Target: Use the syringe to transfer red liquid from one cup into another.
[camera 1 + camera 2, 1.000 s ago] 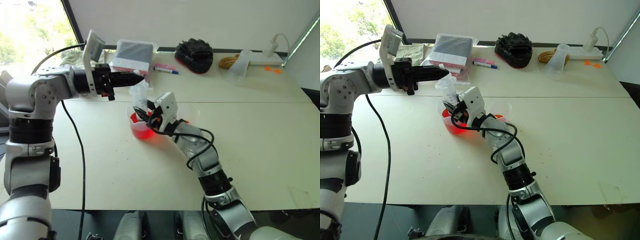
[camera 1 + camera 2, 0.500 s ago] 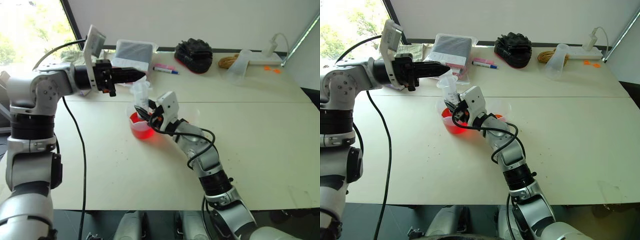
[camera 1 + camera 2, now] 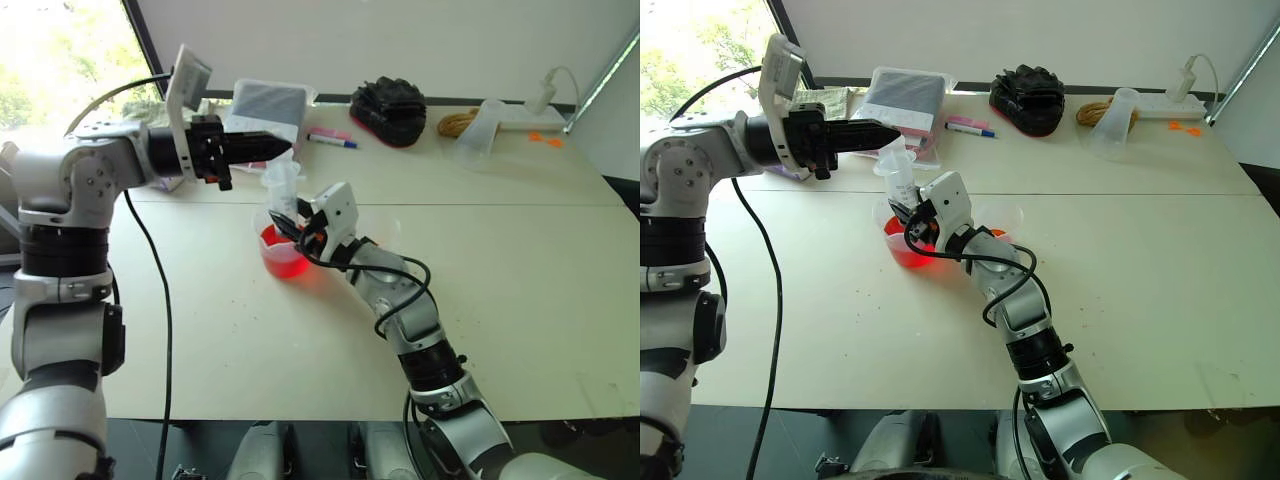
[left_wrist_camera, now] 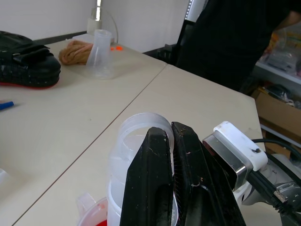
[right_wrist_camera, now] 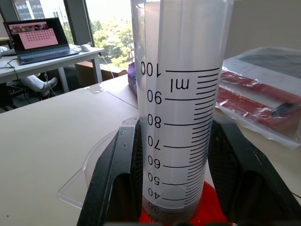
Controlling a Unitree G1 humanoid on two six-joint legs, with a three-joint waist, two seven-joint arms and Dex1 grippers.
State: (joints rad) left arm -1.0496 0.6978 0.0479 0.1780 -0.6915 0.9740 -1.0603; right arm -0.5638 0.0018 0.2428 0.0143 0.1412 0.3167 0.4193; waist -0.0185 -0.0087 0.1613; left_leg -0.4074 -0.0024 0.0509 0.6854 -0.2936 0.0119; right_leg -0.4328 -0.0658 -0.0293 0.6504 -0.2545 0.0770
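The syringe [image 3: 281, 188] stands upright with its lower end in the wide beaker [image 3: 283, 257], which holds red liquid [image 3: 284, 262]. My right gripper [image 3: 294, 224] is shut on the syringe barrel [image 5: 178, 70]; its fingers [image 5: 117, 160] flank the printed scale, with red liquid [image 5: 207, 212] below. My left gripper [image 3: 284, 148] is shut and points level just above the syringe's top [image 4: 141, 134], with nothing seen between its fingers [image 4: 155, 179]. The smaller clear cup [image 3: 386, 226] stands just right of my right hand, partly hidden by it.
Along the table's far edge lie a bagged box [image 3: 266, 108], a pen [image 3: 331, 140], a black padded thing [image 3: 388, 108], a rope coil [image 3: 458, 122], an upright clear flask [image 3: 478, 132] and a power strip [image 3: 530, 110]. A person in dark clothes [image 4: 235, 37] stands beyond the table.
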